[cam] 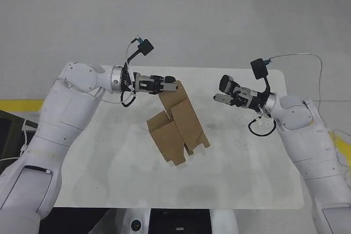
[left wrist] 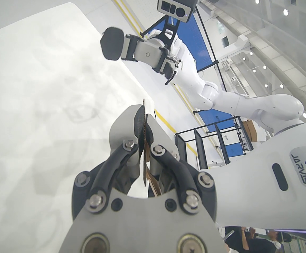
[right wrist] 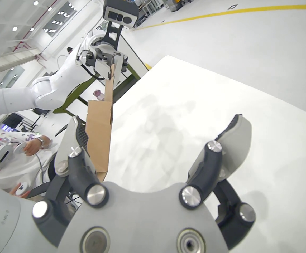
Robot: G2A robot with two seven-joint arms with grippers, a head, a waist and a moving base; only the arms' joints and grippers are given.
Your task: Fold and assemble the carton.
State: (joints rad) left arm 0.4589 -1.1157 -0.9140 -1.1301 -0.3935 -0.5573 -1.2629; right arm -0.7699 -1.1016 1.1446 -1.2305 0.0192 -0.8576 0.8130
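Nearest us, the flattened brown carton (cam: 178,126) has its lower end over the middle of the table (cam: 105,175). We cannot tell whether it touches the top. It rises toward the far edge, where the left gripper (cam: 171,86) is pinched onto its top flap. Toward the far right corner, the right gripper (cam: 218,98) is spread wide with nothing in it, well apart from the carton.

We judge the carton light and thin, stiff across its panels but ready to bend at the creases. Held by one flap, it may swing or sag. A second hold on a side panel's free edge should steady it.

The left wrist view shows the cardboard edge clamped between the pads (left wrist: 138,121), which the top view barely shows. The right wrist view shows the carton hanging upright, while from above it looks almost flat.
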